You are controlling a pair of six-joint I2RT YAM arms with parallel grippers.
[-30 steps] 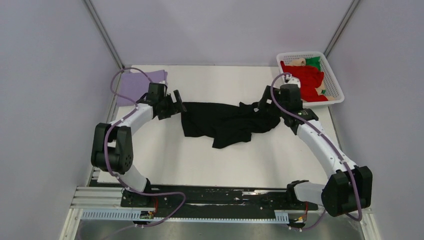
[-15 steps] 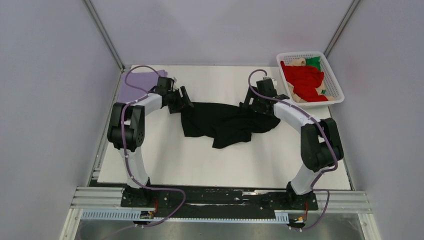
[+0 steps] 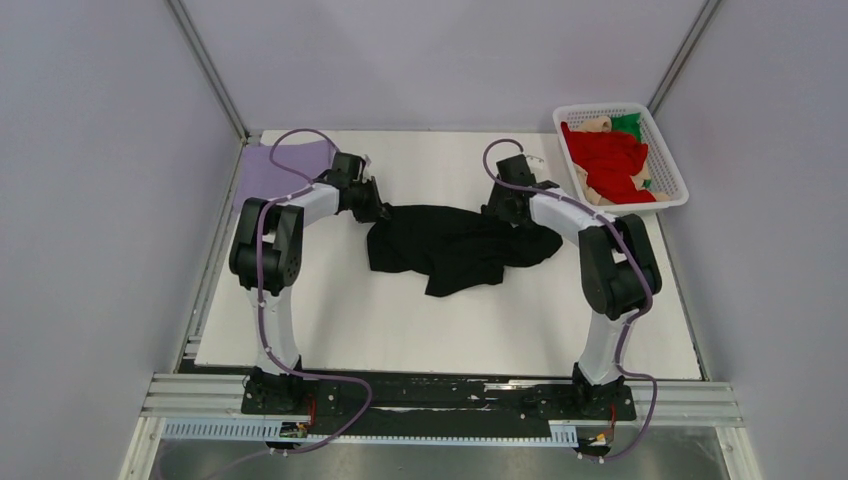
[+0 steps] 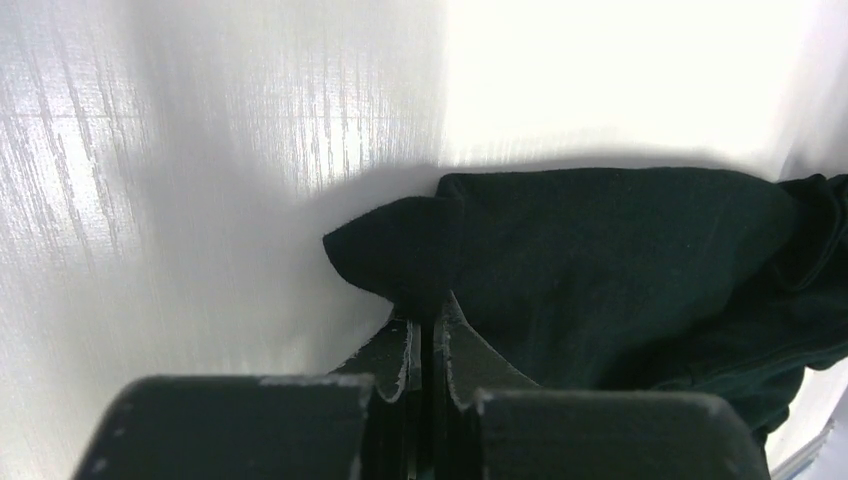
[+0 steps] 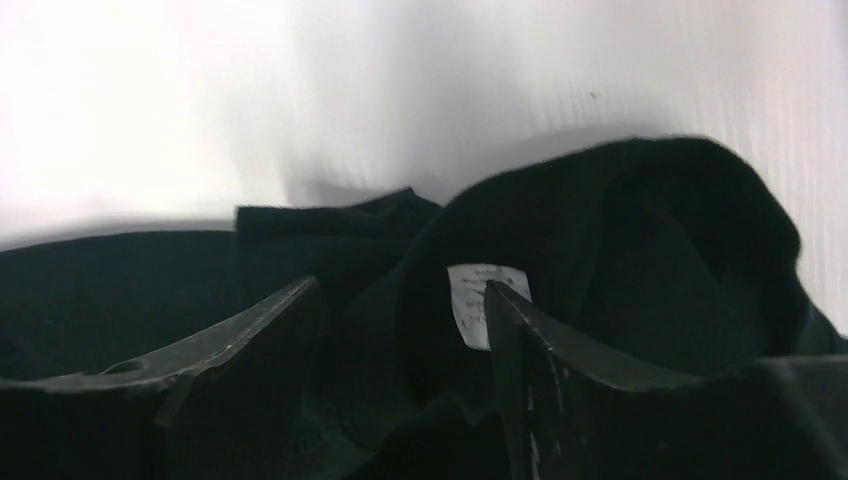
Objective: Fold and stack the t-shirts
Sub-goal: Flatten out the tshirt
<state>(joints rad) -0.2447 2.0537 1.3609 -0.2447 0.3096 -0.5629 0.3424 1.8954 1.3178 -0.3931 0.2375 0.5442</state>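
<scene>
Black t-shirt (image 3: 455, 248) lies crumpled on the white table (image 3: 400, 330), about midway across it and somewhat toward the far side. Its long axis runs left to right. One bunched flap (image 3: 448, 280) points toward the near edge, where the arm bases sit. The folds are too dark to tell sleeves from hem in the overhead view.

At the shirt's left end, the left gripper (image 4: 428, 312) has its fingers pressed together on a corner of the black cloth. That corner stands up in a small peak just past the fingertips, and the cloth between the fingers is hidden. At the right end, the right gripper (image 5: 400, 288) has its fingers spread wide, one on each side of a raised hump of the shirt. A white label (image 5: 482, 300) shows there, partly covered by the right finger, and its print is too blurred to read.

Farther back on the left, a lavender t-shirt (image 3: 275, 165) lies flat at the table's corner, partly covered by the left arm and its cable. At the far right corner, a white basket (image 3: 672, 160) holds a red t-shirt (image 3: 605, 160). Bits of a green one (image 3: 628, 124) and a beige one (image 3: 598, 125) show at the far end, mostly buried.
</scene>
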